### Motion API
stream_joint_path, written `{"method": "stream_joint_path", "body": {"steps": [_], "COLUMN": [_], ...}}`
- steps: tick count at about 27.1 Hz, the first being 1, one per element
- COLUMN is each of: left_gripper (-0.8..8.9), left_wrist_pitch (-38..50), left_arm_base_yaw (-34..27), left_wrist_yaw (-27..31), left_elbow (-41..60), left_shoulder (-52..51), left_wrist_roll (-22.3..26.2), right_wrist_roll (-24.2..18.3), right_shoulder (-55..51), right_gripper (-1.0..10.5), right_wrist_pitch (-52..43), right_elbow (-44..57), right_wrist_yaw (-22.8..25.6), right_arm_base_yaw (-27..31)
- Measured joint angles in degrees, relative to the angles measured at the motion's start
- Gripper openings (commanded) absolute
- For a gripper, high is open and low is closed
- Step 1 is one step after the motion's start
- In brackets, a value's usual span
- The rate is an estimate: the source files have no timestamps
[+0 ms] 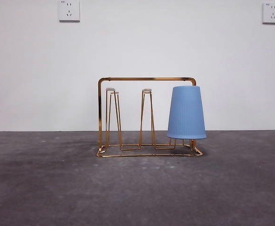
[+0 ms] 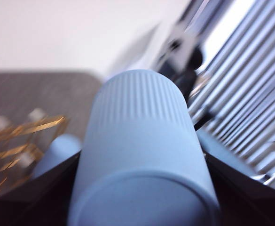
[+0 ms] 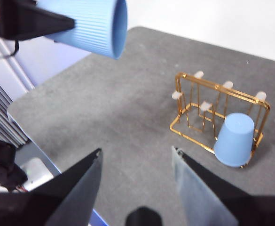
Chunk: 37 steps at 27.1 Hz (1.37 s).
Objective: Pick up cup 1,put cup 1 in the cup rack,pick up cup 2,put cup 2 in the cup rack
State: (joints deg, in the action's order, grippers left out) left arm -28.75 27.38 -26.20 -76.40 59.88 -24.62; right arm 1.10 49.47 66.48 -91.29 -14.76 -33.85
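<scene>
The gold wire cup rack (image 1: pixel 146 79) stands on the grey table. A ribbed blue cup (image 1: pixel 186 113) sits upside down on its right-hand peg; the other pegs are bare. In the right wrist view the rack (image 3: pixel 193 101) and this cup (image 3: pixel 234 140) lie well below. My left gripper (image 2: pixel 142 188) is shut on a ribbed blue cup (image 2: pixel 142 132), held on its side in the air beside the table. The rack (image 2: pixel 24 132) shows beyond it. My right gripper (image 3: pixel 135 151) is open and empty, high above the table. It sees the left gripper (image 3: pixel 29 21) with its ribbed cup (image 3: pixel 88 23).
Two wall sockets (image 1: pixel 69 10) (image 1: pixel 272 12) are on the white wall behind. A slatted metal frame (image 2: pixel 250 94) stands off the table's side, near the table edge (image 3: pixel 19 117). No gripper shows in the front view.
</scene>
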Motion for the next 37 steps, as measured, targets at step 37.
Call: {"method": "stream_joint_path", "body": {"steps": [37], "left_gripper": [-0.08], "left_wrist_pitch": [-33.5], "left_arm_base_yaw": [-1.5], "left_wrist_yaw": [20.6], "left_elbow": [-33.0], "left_shoulder": [46.1], "left_wrist_roll": [10.6], "right_wrist_roll": [-3.3], "right_shoulder": [0.0], "right_gripper": [2.5], "right_wrist_pitch": [6.3], "right_elbow": [0.0], "right_wrist_yaw": [0.0], "right_arm_base_yaw": [0.0]}}
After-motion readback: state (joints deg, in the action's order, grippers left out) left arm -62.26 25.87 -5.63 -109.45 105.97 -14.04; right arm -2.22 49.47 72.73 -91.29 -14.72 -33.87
